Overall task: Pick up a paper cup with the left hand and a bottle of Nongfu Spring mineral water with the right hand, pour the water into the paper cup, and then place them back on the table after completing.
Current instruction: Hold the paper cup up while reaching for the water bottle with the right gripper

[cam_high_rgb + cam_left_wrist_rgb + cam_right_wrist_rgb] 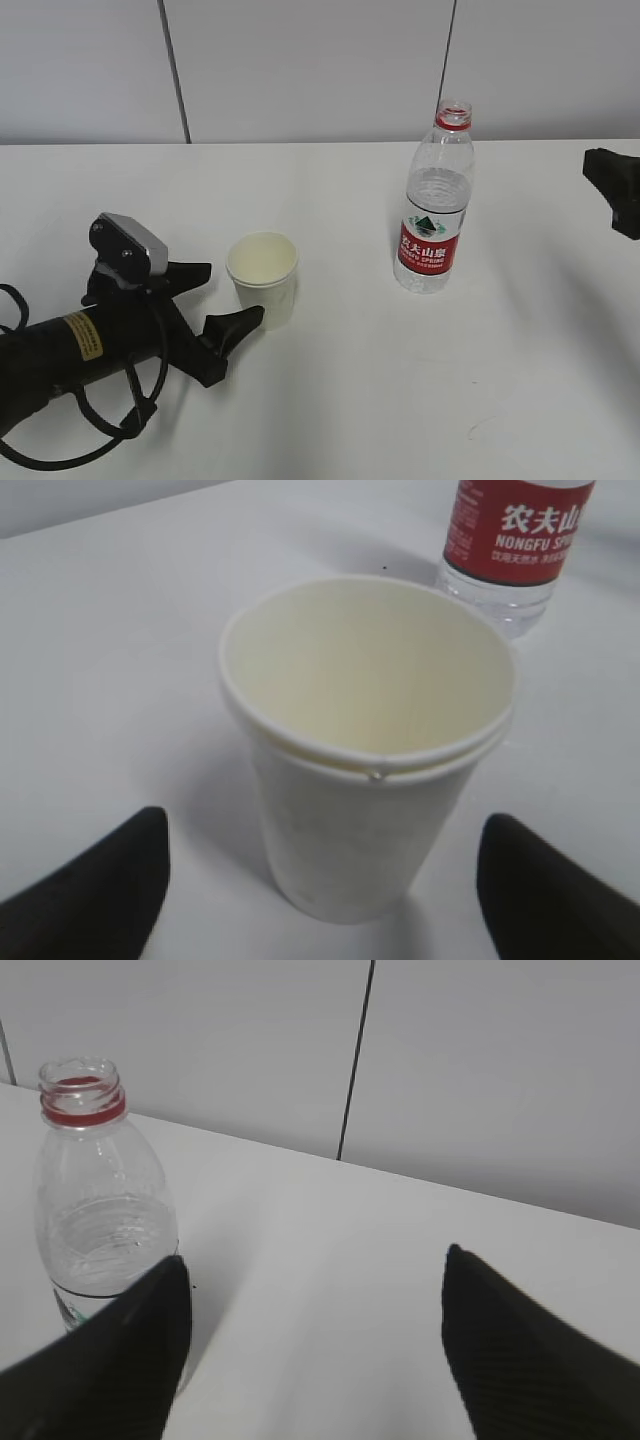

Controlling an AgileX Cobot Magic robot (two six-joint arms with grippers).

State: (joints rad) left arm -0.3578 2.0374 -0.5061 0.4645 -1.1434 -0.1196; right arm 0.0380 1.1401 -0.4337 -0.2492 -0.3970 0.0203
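Paper cup (263,278) and uncapped bottle (436,205) upright on matte white surface (400,380); nothing grasped.

Left gripper (222,300): smooth black tapered fingers spread wide, one either side of the cup near its base, no visible contact. Cup is a cream, tapered cylinder with rolled rim, interior dry-looking. Bottle stands right of cup, well apart: clear ribbed plastic, red neck ring, red label, water (434,195) filling it to just under the shoulder. Right gripper (310,1310): textured black fingers released, bottle to their left and beyond them.
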